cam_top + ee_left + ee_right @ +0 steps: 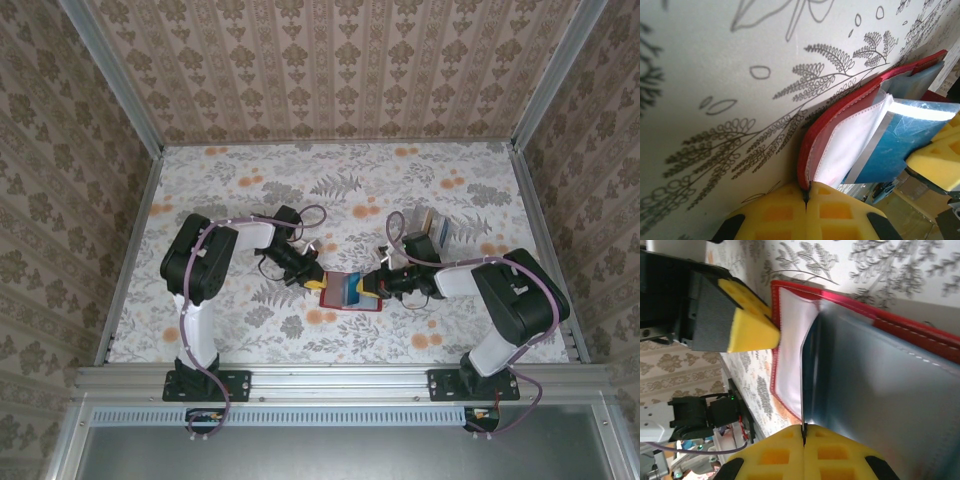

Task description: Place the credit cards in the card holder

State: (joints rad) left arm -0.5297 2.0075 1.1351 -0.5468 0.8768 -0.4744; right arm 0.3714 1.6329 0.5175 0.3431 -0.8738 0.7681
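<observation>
two arms meet at the middle of the flower-patterned table (250, 190), where the red card holder (335, 296) lies open between them, nearer the front edge than the back wall. the left gripper (316, 283) reaches in from the left; seen from its own wrist, its yellow foam pads (775, 215) are pressed together on the red rim of the card holder (812, 135), pinching it at the near corner. the right gripper (378, 288) comes in from the right, its pads (775, 457) likewise squeezed tight, here on the thin edge of a blue credit card (880, 390) that stands on edge over the holder's inner side. the left wrist view shows the same credit card (890, 145) lying against the see-through pocket (850, 135), which gapes open beside it; whether the card's edge is inside the pocket cannot be told. a small clear box (436, 226) with something blue in it stands well apart, toward the far right of the table.
</observation>
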